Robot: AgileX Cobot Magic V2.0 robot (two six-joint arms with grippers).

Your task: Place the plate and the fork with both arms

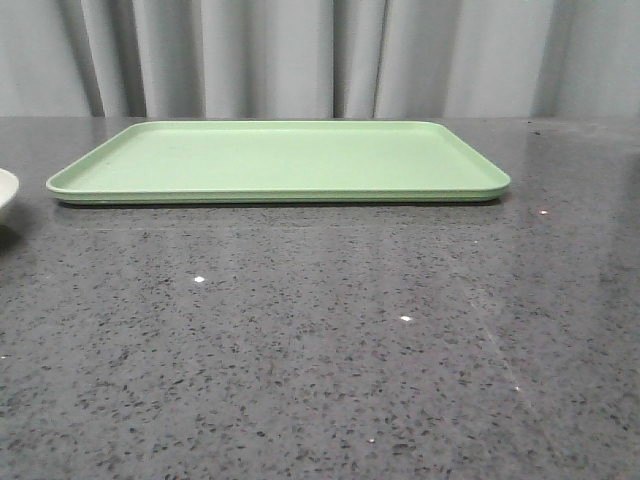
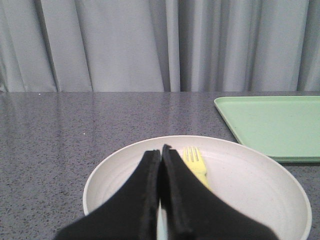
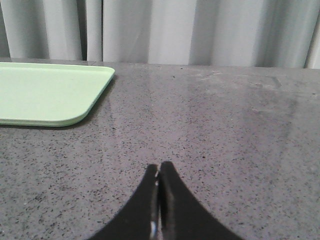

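The cream-white plate (image 2: 260, 175) lies on the grey table in the left wrist view, with the yellow fork (image 2: 195, 162) lying in it, tines pointing away from the camera. My left gripper (image 2: 161, 149) hangs over the plate, shut with nothing between its fingers, and hides the fork's handle. In the front view only a sliver of the plate (image 1: 5, 190) shows at the left edge, and neither arm appears there. My right gripper (image 3: 159, 166) is shut and empty above bare table, right of the tray.
A large light-green tray (image 1: 280, 160) lies flat at the back middle of the grey speckled table (image 1: 320, 350). It also shows as the tray (image 2: 275, 125) right of the plate and as the tray (image 3: 45, 90). Grey curtains hang behind the table.
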